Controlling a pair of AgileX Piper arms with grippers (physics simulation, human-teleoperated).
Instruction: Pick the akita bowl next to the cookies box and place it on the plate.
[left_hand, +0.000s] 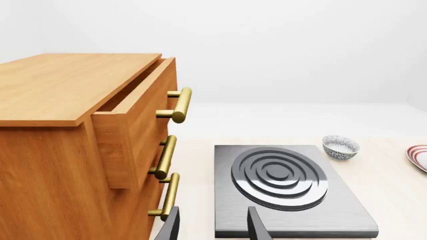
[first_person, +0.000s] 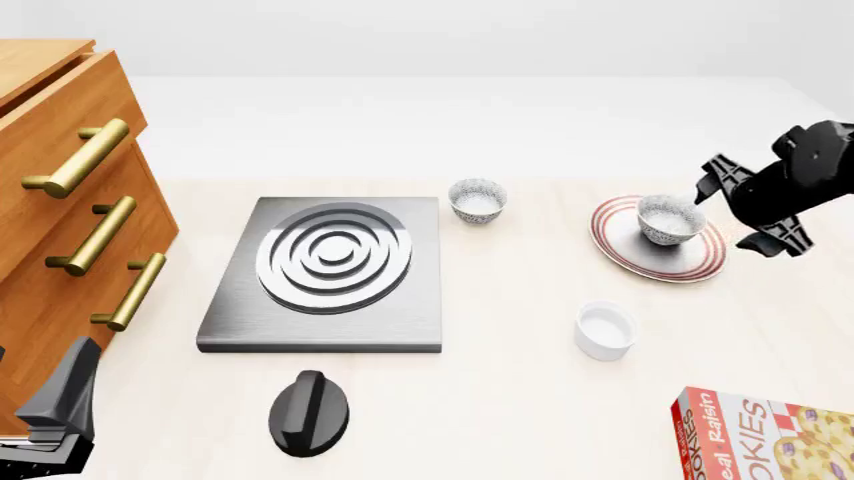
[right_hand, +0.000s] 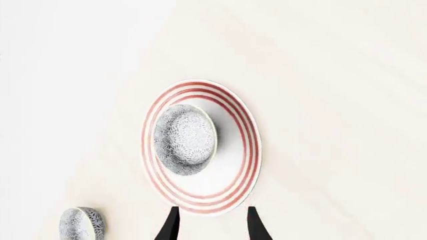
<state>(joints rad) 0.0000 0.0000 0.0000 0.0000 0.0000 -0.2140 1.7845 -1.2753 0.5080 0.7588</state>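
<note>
Bowl: small round grey-patterned akita bowl (first_person: 669, 219), white inside, seated on round white red-ringed plate (first_person: 703, 262).
Right gripper (right_hand: 210, 225): spread, empty, at plate's 3 o'clock.
Left gripper (left_hand: 212, 226): spread, empty.

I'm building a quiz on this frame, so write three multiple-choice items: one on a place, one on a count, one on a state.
1. Where does the patterned bowl nearest the right gripper sit?
A. on the stove slab
B. on the plate
C. in the drawer

2. How many patterned bowls are in the front view?
A. one
B. two
C. four

3. How is the right gripper?
A. open, holding nothing
B. shut on the bowl
C. shut on the cup

Answers:
1. B: the akita bowl rests inside the red rings of the plate.
2. B: one on the plate, the other bowl beside the stove slab.
3. A: the right wrist view shows its fingers spread with nothing between.
</note>
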